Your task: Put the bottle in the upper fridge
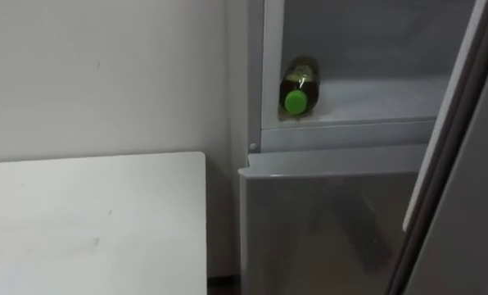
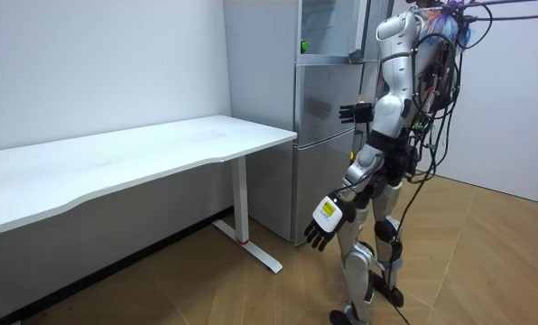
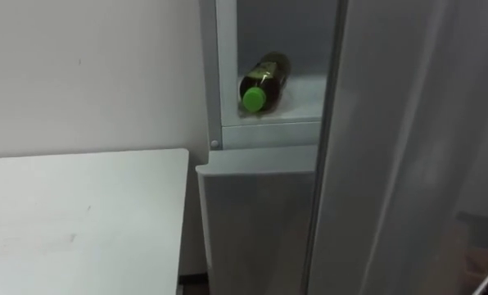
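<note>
Bottle [image 1: 299, 84] is in the upper fridge, on its side at the left of the shelf [image 1: 375, 102], green cap pointing to the near edge. Upper door [image 1: 465, 164] is open at right. Robot faces the fridge, counter [image 1: 88, 221] to the left. Raised robot hand [image 2: 355, 113] is by the fridge front, fingers straight & apart, empty. Low robot hand [image 2: 324, 221] is relaxed, empty. Can't tell L vs R. Risk, IMO: cap sits close to the lip, so a hard door swing could clip it or jolt the bottle out.
</note>
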Robot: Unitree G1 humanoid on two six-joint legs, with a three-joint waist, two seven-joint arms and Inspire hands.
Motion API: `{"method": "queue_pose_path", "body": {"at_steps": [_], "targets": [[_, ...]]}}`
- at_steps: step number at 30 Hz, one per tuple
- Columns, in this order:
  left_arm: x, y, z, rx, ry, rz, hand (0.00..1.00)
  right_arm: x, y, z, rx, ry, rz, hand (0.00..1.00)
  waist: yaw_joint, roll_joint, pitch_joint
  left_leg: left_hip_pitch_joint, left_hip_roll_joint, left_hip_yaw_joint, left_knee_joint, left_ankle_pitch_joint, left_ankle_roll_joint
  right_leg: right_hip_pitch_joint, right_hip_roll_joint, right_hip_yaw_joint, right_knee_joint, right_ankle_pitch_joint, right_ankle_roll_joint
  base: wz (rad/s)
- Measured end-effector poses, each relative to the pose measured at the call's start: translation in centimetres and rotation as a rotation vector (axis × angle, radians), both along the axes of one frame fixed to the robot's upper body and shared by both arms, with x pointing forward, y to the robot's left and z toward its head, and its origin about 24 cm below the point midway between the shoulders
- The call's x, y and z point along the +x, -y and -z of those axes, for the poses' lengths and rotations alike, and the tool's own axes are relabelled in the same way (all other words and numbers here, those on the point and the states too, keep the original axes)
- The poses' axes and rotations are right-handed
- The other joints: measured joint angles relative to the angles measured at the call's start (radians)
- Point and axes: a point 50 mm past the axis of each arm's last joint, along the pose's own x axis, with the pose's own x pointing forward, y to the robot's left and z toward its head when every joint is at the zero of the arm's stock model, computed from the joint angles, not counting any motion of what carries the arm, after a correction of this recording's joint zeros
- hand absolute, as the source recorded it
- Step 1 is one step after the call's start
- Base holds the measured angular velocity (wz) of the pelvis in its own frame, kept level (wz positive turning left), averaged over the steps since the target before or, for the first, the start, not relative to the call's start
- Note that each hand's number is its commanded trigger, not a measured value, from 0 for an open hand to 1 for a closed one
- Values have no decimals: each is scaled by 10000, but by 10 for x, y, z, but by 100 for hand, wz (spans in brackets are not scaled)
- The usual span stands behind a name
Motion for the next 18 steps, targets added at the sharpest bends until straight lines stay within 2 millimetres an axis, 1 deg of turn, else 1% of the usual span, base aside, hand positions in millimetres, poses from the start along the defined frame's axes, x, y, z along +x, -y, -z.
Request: {"method": "queue_pose_path", "body": {"at_steps": [1,2,3,4,5,7,11,13,16,18], "targets": [[0,1,0,27,23,-69,0,-4,4,5,-67,-288,389,0,-17,-4,-16,3,0,14,-24,0,0,10,3,2,-30,0,1,4],[0,2,0,29,19,-89,0,-6,7,7,-114,-422,613,0,-16,0,-15,19,-4,18,-51,0,0,13,6,10,-43,1,4,0],[-2,2,0,25,-23,-111,0,-10,12,11,-214,-673,1032,0,-12,2,7,116,-8,36,-137,0,0,69,13,21,-63,5,10,-4],[-6,2,0,35,-89,-144,0,-13,17,12,-316,-834,1495,0,-16,13,12,156,-14,67,-196,0,-1,98,13,49,-64,-3,21,-6],[-8,2,0,36,-125,-160,0,-14,19,12,-315,-840,1756,0,-24,19,7,154,-17,75,-209,-1,-2,94,12,54,-66,-4,24,-3],[-8,1,0,78,-129,-200,0,-16,31,9,-361,-764,2896,0,-163,1,-28,167,-29,61,-300,-1,-1,76,11,29,-69,-9,31,2],[-10,0,-1,117,-166,-220,0,-22,52,2,-758,-687,4687,0,-222,14,-39,178,-30,67,-297,0,-2,92,15,32,-69,-9,31,0],[-11,0,-1,217,-163,-265,0,-25,62,-4,-732,-461,5729,0,-263,12,-38,166,-31,65,-299,0,-2,73,17,26,-71,-12,36,0],[-14,-5,-2,395,-176,-479,0,-22,80,-32,-816,874,7468,0,-322,7,-35,222,-38,69,-308,2,-2,75,11,20,-60,-20,44,0],[-13,-7,-3,458,-155,-457,0,-21,84,-45,-938,1525,8017,0,-346,-25,-38,267,-37,93,-309,2,-2,96,9,26,-45,-21,45,-3]]}}
